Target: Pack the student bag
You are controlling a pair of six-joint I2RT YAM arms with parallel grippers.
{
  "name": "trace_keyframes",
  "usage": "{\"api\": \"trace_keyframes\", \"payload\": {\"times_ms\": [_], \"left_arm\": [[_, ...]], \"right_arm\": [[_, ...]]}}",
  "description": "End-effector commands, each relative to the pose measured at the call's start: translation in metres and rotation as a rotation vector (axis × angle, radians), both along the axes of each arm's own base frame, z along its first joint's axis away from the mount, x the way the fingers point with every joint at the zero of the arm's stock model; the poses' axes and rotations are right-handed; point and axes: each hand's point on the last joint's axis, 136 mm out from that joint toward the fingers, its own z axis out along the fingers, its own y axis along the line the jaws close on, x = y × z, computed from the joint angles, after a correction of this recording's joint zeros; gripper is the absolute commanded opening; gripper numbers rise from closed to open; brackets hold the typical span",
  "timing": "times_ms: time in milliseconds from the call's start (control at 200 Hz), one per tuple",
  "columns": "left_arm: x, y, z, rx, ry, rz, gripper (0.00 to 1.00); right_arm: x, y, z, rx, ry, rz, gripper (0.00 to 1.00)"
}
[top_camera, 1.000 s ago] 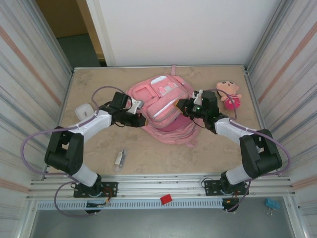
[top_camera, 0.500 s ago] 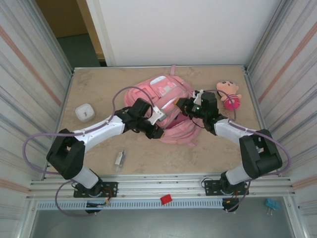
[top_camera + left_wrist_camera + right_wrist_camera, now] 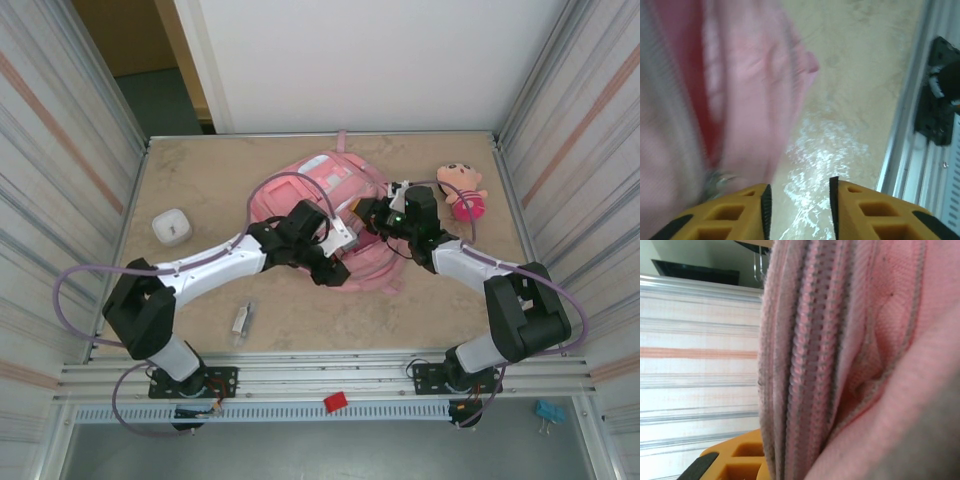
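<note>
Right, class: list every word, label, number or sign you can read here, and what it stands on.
No text can be read anywhere.
White panel of the student bag: any print is too small to read.
Small grey item: too small to tell.

left tool point(image 3: 799, 212) yellow fingers point(image 3: 875, 212) at bottom edge, jaws apart, bare desk point(image 3: 860, 75) showing in the gap, blurred pink student bag point(image 3: 740, 90) across left half, metal ring point(image 3: 722, 179) just above left finger, aluminium rail point(image 3: 902, 155) and black mount point(image 3: 940, 110) at right
</note>
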Motion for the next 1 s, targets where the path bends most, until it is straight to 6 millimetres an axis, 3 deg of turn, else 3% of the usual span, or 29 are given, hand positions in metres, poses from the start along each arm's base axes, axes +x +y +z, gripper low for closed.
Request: {"api": "trace_keyframes", "payload": {"times_ms": [0, 100, 241, 336, 541, 636, 867, 992], "left_arm": [[-0.013, -0.008, 0.043, -0.078, -0.135, -0.115, 0.55], [-0.014, 0.019, 0.047, -0.013, -0.279, -0.134, 0.65], [-0.013, 0.06, 0.042, 0.094, -0.569, -0.199, 0.69], [0.0, 0.074, 0.034, 0.169, -0.721, -0.202, 0.72], [0.017, 0.066, 0.003, 0.272, -0.804, -0.264, 0.76], [0.034, 0.063, -0.004, 0.318, -0.822, -0.208, 0.76], [0.061, 0.063, -0.008, 0.368, -0.923, -0.129, 0.63], [0.069, 0.065, -0.026, 0.415, -0.937, -0.15, 0.61]], "right_arm": [[0.001, 0.009, 0.045, 0.001, -0.151, 0.06, 0.1], [-0.005, 0.008, 0.044, -0.048, -0.143, 0.11, 0.1], [-0.01, 0.002, 0.042, -0.072, -0.131, 0.121, 0.1], [-0.011, 0.001, 0.039, -0.085, -0.119, 0.127, 0.11], [-0.01, -0.001, 0.037, -0.093, -0.11, 0.127, 0.11], [-0.011, -0.001, 0.039, -0.094, -0.112, 0.131, 0.11], [-0.012, -0.002, 0.036, -0.11, -0.106, 0.136, 0.11], [-0.011, -0.001, 0.034, -0.11, -0.1, 0.14, 0.11]]}}
